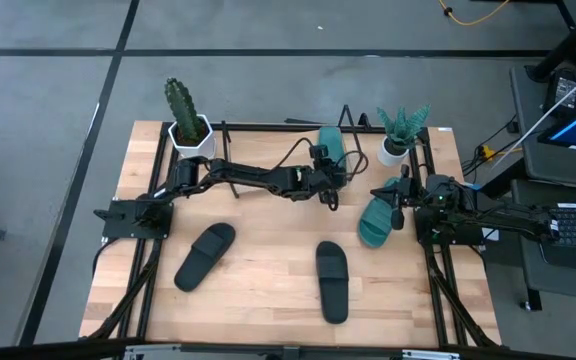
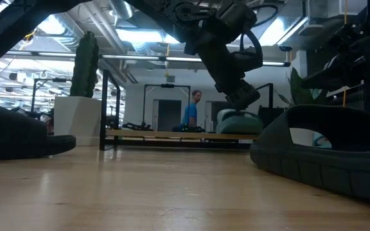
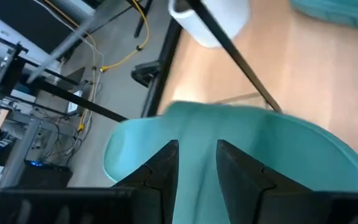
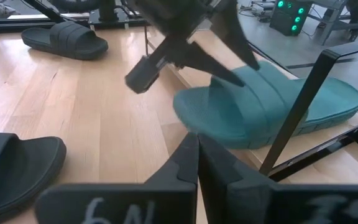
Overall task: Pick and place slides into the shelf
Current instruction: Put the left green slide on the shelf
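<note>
Grey floor surrounds a light-wood bench [image 1: 268,290] seen from above. The shelf [image 1: 268,150] runs along the bench's far edge, between two potted plants. One teal slide [image 1: 330,148] already lies on the shelf, near its right end. The left gripper [image 1: 330,188] hovers just beside that slide with its fingers apart, holding nothing. A second teal slide [image 1: 378,218] sits on the bench near its right edge, beside the right gripper [image 1: 400,205], whose fingers are pressed together and empty. Two black slides [image 1: 205,255] [image 1: 333,281] wait near the bench's front edge. By my judgement, one of four is placed and three remain.

The right wrist view shows the placed slide [image 4: 272,102] resting flat against the shelf's black frame. Only the low view shows a person [image 2: 192,110] standing far back in the room.
</note>
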`<state>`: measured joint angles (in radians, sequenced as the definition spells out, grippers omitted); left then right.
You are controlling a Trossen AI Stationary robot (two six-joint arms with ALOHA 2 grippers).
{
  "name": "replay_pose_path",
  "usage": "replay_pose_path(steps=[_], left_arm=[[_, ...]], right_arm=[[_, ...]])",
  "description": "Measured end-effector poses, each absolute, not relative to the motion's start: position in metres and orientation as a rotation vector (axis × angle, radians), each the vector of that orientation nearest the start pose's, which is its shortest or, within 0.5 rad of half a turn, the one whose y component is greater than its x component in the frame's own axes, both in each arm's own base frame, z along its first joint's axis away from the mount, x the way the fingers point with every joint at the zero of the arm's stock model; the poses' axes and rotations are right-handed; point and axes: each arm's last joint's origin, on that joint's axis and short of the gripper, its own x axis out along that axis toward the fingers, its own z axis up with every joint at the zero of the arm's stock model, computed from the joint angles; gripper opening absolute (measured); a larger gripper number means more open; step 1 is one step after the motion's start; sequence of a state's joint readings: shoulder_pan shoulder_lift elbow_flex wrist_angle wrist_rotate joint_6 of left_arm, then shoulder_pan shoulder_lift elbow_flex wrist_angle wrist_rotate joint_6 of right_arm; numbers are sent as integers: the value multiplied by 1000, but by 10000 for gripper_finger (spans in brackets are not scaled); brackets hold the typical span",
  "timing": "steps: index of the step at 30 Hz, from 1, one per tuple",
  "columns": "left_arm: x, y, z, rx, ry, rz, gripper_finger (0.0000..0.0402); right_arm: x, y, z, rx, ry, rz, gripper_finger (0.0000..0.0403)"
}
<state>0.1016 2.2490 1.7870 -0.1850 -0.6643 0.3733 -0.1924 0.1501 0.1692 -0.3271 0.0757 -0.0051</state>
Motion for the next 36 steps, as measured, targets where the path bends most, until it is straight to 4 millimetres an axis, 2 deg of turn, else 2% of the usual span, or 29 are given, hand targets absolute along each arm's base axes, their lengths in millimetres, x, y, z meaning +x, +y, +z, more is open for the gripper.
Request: replay_pose_path(steps=[9,19,23,27,33,36], left_arm=[[500,68,200,527,760,615,100],[498,37,200,803,880,652,98],[493,30,194,805,947,623,69],[484,30,185,749,1034,620,13],[475,31,179,687,1103,632,1],[475,30,178,658,1110,585,1]], right_arm=[[93,-20,178,13,309,-264,6],[92,-20,178,13,316,-264,6],[92,-20,178,13,316,-264,6],[92,-20,178,13,317,-264,6],[92,-20,178,14,317,-264,6],[92,-20,178,14,317,-264,6]])
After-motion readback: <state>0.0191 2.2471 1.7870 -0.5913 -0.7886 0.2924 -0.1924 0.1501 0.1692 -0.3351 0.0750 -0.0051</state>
